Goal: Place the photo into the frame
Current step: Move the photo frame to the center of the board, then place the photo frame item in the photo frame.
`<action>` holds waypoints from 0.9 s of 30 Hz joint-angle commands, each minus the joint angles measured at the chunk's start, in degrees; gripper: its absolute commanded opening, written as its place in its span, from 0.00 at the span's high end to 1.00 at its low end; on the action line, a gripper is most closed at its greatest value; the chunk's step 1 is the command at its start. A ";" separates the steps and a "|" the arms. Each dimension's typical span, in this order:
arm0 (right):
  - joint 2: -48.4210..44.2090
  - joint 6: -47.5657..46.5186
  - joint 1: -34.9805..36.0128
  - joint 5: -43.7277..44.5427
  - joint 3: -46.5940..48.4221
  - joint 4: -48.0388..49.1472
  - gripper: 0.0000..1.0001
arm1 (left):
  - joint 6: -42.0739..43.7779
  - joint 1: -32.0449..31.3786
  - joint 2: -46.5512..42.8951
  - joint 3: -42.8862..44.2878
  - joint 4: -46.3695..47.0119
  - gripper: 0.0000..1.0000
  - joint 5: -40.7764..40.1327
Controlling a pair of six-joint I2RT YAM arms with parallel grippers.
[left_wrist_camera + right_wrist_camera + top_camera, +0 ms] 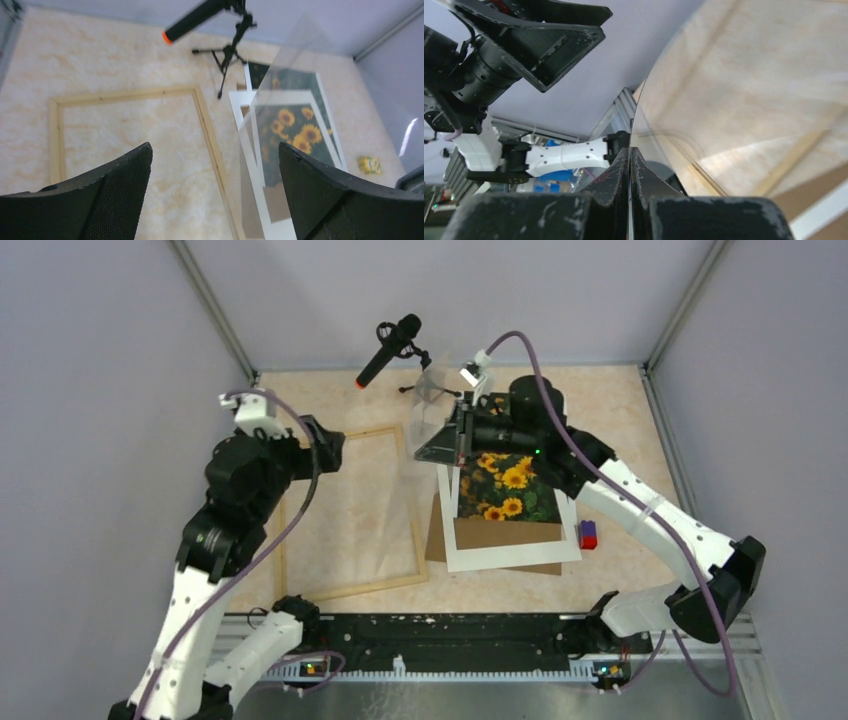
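While my right gripper [630, 155] was closed tightly on one edge of a clear pane [749, 100], I could see almost no gap between its two fingers in the right wrist view. The pane stood raised and tilted in the upper middle of the top view, over the gap between the frame and the photo. My left gripper [214, 147] was wide open and had hold of nothing. It hung over the upper left part of the frame [345, 590].

The photo lay face up, right of centre in the top view. As far as I could tell it was resting under a white mat [510, 552], and a brown backing board [437, 530] showed under that mat. The frame lay flat, left of centre, just beside this pile.

I judged the photo to be very light and thin, a paper that bends easily and creases if it is pinched hard. It lay flat, so a finger could not get under it easily. I thought the best place to take hold was the narrow white edge, at a corner or a short side, where a mark would harm little. Lifted by one edge it would probably hang and swing, so a slow carry seemed wise. The pane looked stiff but smooth and breakable, and it could slip between my fingers.
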 commanded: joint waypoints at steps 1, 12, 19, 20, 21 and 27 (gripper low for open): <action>2.03 1.11 7.09 5.49 9.76 6.64 1.00 | 3.05 -0.06 -3.28 5.67 -5.91 0.02 -6.61; -9.56 22.27 8.66 19.51 -30.66 36.44 1.00 | 1.90 -0.07 -5.00 4.81 -5.60 0.01 -2.81; -6.39 25.54 9.87 30.11 -49.39 45.86 1.00 | 2.19 -0.07 -1.65 1.17 -2.94 0.02 3.40; -6.31 26.06 9.87 31.98 -51.47 46.57 1.00 | 2.44 -0.07 -1.12 0.55 -2.80 0.02 3.63; -6.26 26.43 9.87 33.27 -53.21 47.67 1.00 | 2.73 -0.07 -0.69 0.15 -2.88 0.02 3.67; -4.93 24.55 10.43 31.65 -55.57 47.43 1.00 | 4.20 -0.07 -0.34 -3.45 -0.65 0.02 4.10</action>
